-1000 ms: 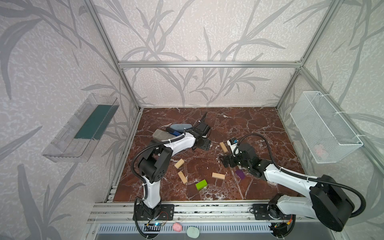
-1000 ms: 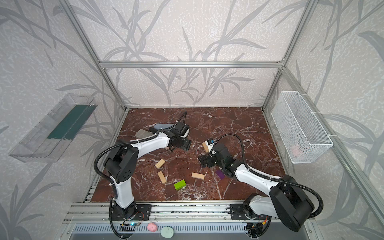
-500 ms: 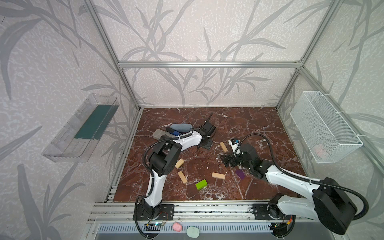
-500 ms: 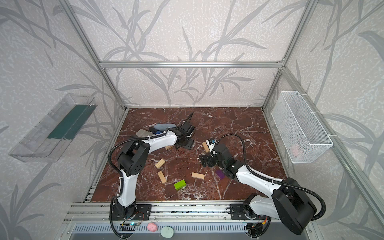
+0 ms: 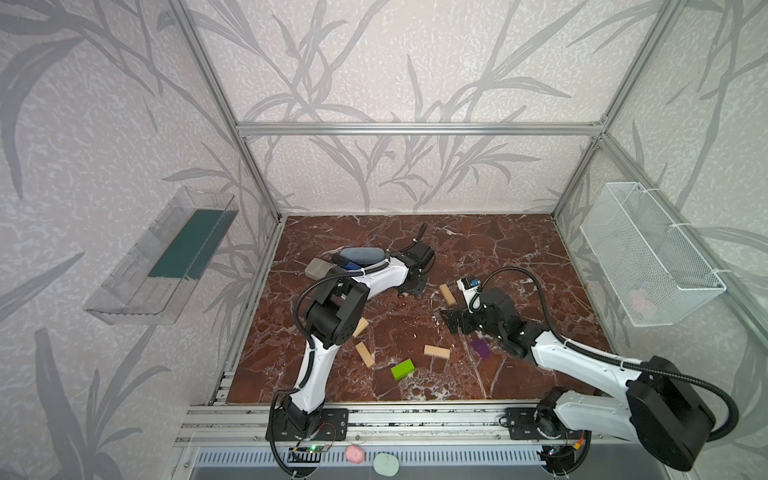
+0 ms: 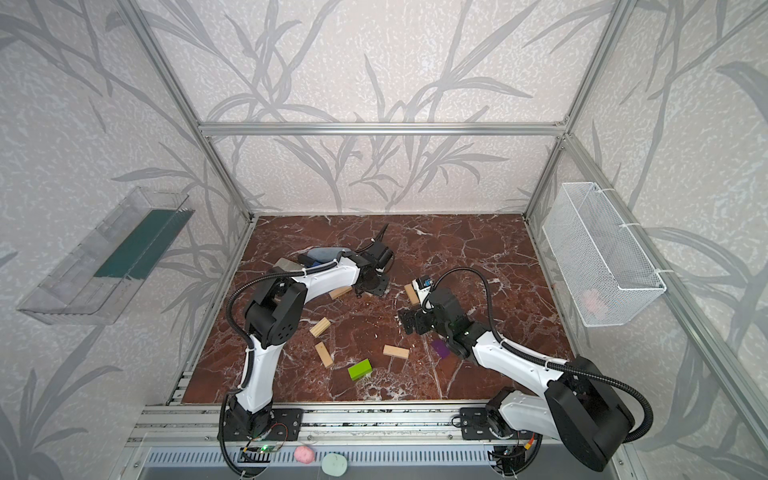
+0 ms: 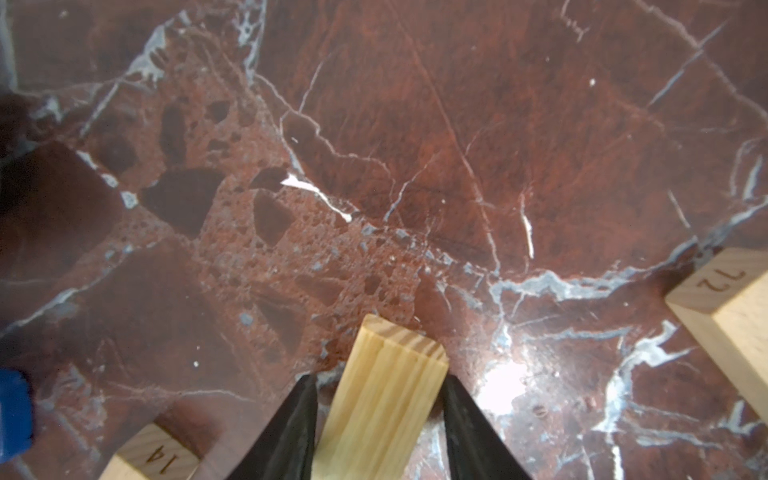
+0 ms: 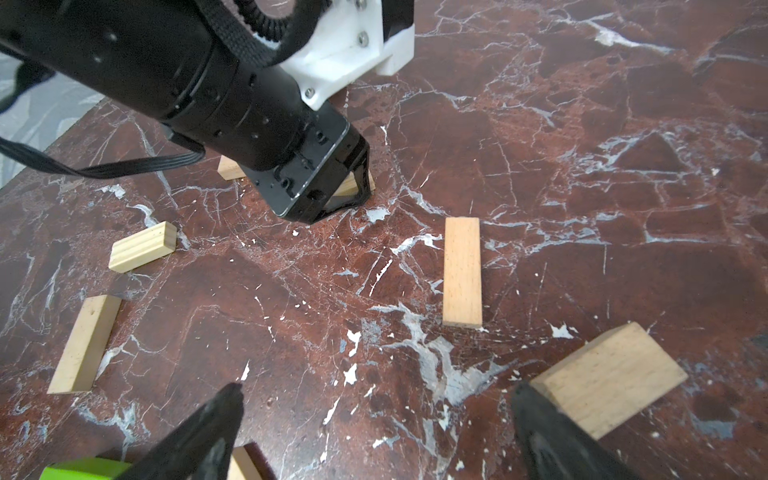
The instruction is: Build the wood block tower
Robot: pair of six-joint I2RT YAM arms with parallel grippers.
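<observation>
My left gripper [image 7: 380, 380] is down at the marble floor, closing on a pale wood block [image 7: 386, 399] that lies between its black fingers; both top views show this gripper [image 5: 409, 286] [image 6: 372, 286] left of centre. My right gripper [image 8: 378, 390] [image 5: 457, 322] hovers open and empty, low over bare floor. Beside one of its fingers lies a wood block [image 8: 611, 378], and farther out another [image 8: 461, 270]. More wood blocks [image 5: 360, 327] [image 5: 364, 354] [image 5: 436, 352] lie singly toward the front, with a lime-green block [image 5: 402, 369] and a purple block [image 5: 480, 348]. No tower shows.
Two grey rounded cases [image 5: 359, 255] [image 5: 318, 268] and a blue tool [image 5: 349, 264] sit behind the left arm. A wire basket [image 5: 648, 257] hangs on the right wall and a clear tray [image 5: 166, 257] on the left wall. Numbered blocks [image 7: 149, 457] [image 7: 731, 316] flank the left gripper.
The left arm's elbow swung in toward the middle, its gripper came down over a wood block and its jaws narrowed onto it. The right arm has barely moved.
</observation>
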